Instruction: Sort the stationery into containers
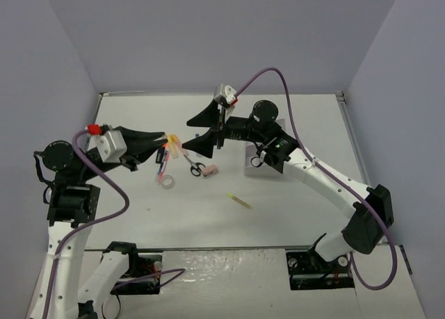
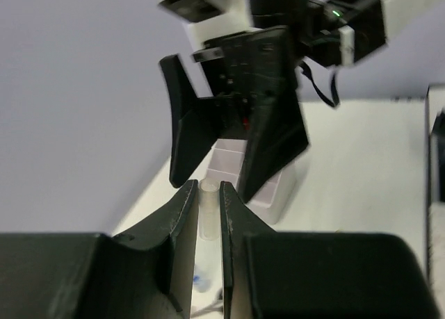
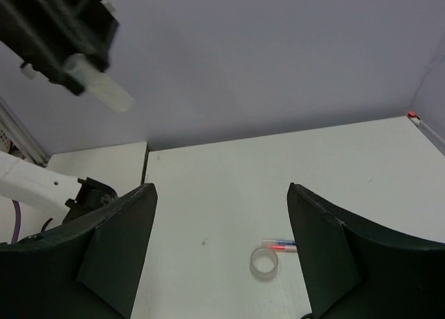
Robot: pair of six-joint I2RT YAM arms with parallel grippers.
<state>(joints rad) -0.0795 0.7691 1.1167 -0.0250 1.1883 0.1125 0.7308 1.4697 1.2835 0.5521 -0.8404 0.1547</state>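
My left jaws grip a highlighter [image 2: 208, 211], raised above the counter [image 1: 299, 208] and facing my wide-open right jaws. Scissors [image 1: 196, 168], eraser [image 1: 209, 171], tape [image 1: 167, 181] and stick [image 1: 238, 201] lie below, near the tray [image 2: 281, 192].

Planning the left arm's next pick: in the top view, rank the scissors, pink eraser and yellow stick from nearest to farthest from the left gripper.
Measured from the left gripper, its jaws shut on a pale pen:
1. scissors, just to its lower right.
2. pink eraser, beside the scissors, further right.
3. yellow stick, alone, further right and nearer the arm bases.
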